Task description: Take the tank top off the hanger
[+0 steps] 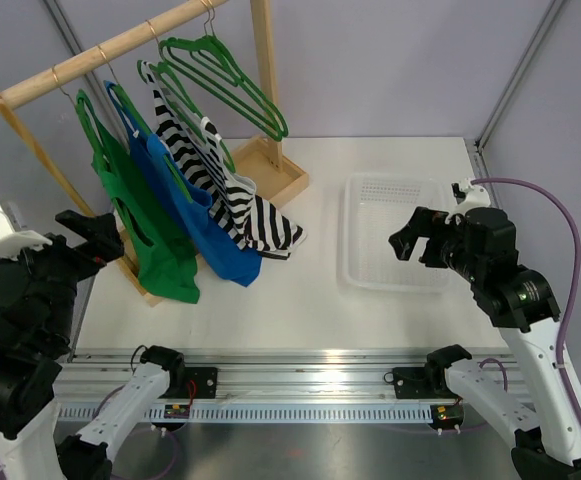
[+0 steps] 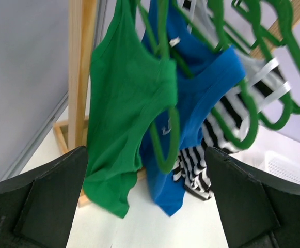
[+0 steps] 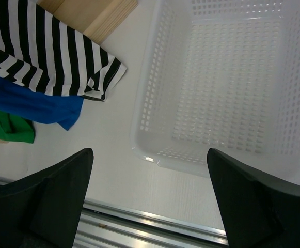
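Three tank tops hang on green hangers from a wooden rail (image 1: 110,48): a green one (image 1: 155,250), a blue one (image 1: 195,215) and a black-and-white striped one (image 1: 240,205). Several more green hangers hang empty at the right. In the left wrist view the green top (image 2: 129,119), blue top (image 2: 196,113) and striped top (image 2: 227,124) hang ahead. My left gripper (image 1: 95,235) is open and empty, just left of the green top. My right gripper (image 1: 422,240) is open and empty above the white basket (image 1: 395,235).
The rack's wooden base (image 1: 270,170) and upright post (image 1: 265,70) stand at the back left. The perforated basket's front rim (image 3: 165,160) lies below my right gripper. The metal rail (image 1: 300,385) runs along the table's near edge.
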